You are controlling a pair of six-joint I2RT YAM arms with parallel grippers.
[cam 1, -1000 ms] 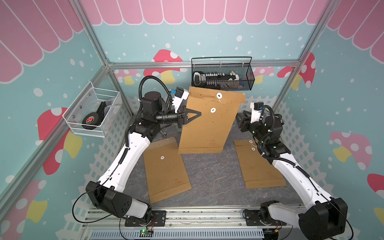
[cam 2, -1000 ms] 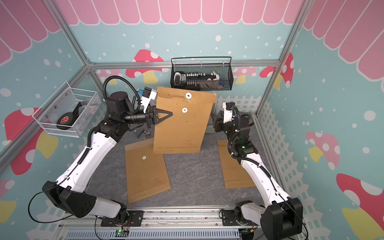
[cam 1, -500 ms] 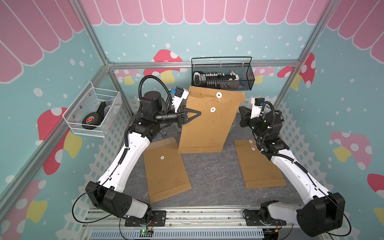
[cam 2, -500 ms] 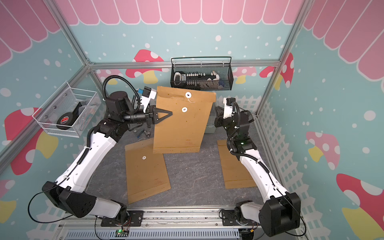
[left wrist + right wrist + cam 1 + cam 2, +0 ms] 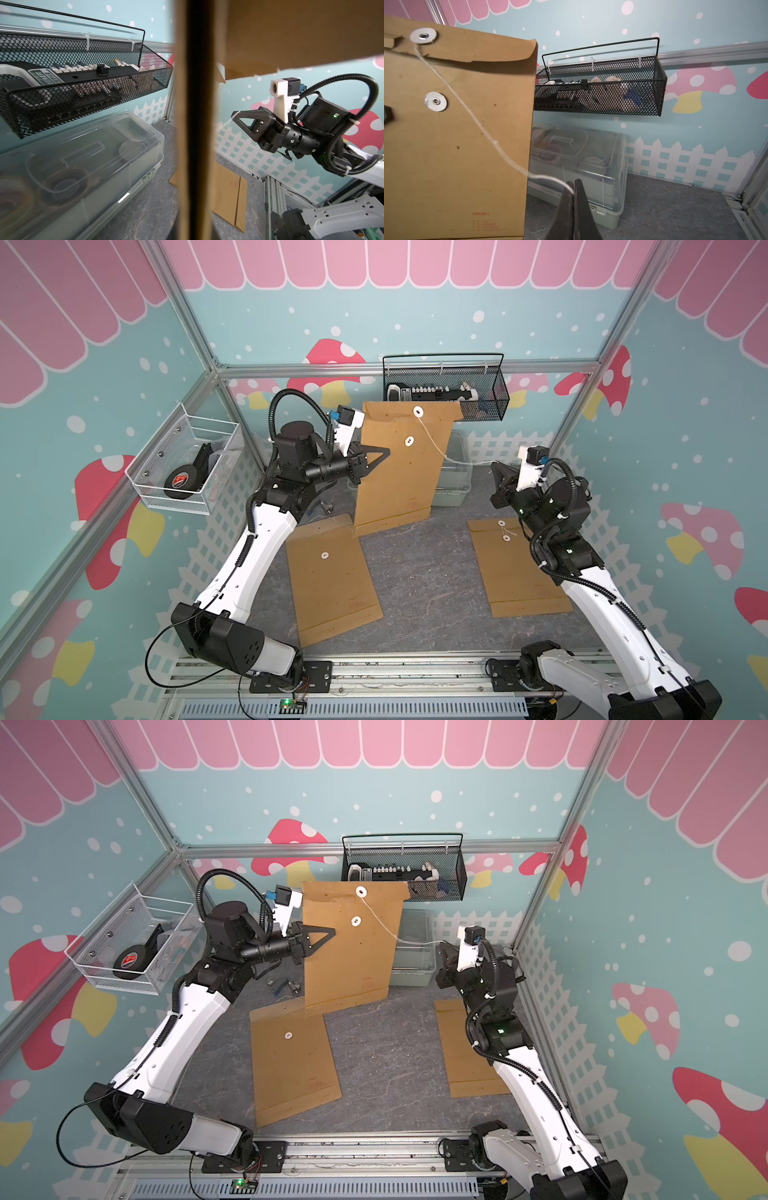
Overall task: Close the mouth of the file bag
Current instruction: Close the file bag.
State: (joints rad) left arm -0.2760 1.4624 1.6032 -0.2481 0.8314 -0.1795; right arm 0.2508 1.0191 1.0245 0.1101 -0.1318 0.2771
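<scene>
A brown paper file bag [image 5: 399, 485] [image 5: 349, 965] is held upright in the air, in both top views. My left gripper [image 5: 384, 452] [image 5: 330, 932] is shut on its left edge, one finger in front and one behind. The flap is folded down over the mouth and carries the upper white button [image 5: 423, 36]. The lower button [image 5: 436, 101] sits on the bag's face [image 5: 456, 155]. A white string [image 5: 477, 122] [image 5: 432, 443] runs from the upper button past the bag's right edge. My right gripper [image 5: 573, 185] [image 5: 494, 466] [image 5: 444, 944] is shut on its end.
Two more brown bags lie flat on the table [image 5: 332, 572] [image 5: 519, 568]. A clear plastic box [image 5: 453, 481] stands right behind the upright bag. A black mesh basket [image 5: 444, 393] hangs on the back wall, and a white wire basket [image 5: 183, 464] on the left wall.
My right gripper has closed on the end of the string and risen a little. The left arm and the bag have moved a little back and left, and the bag has turned.
</scene>
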